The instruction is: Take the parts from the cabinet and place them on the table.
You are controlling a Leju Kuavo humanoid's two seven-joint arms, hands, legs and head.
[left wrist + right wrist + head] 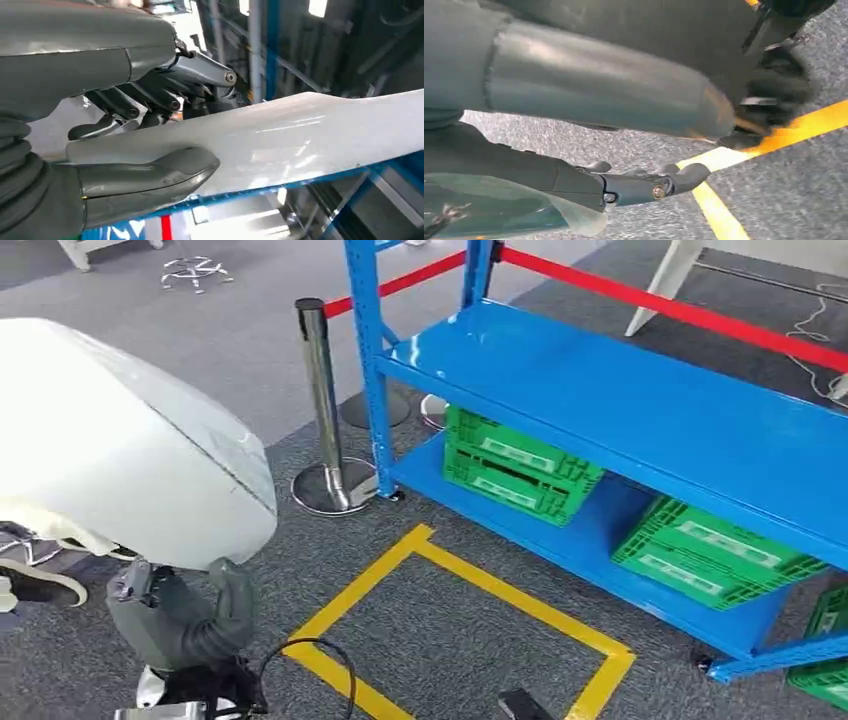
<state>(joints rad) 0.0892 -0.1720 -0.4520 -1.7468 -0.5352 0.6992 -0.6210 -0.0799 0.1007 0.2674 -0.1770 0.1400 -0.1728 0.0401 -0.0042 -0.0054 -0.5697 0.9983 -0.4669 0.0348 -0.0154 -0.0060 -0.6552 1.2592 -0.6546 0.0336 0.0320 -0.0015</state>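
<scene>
Left robot hand [150,130] grips large white part [110,440], thumb under edge. Right robot hand [644,185] hangs holding nothing, fingers loosely apart. Blue cabinet [640,410] near; placing on tabletop remains.

Grey ribbed wrist cover, thick grey thumb [150,175], dark fingers [125,102] with brass screws, black cable.

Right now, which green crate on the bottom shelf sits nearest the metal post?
The left crate, at the shelf's end beside the blue upright. The middle crate and the corner crate lie farther from the post.
</scene>
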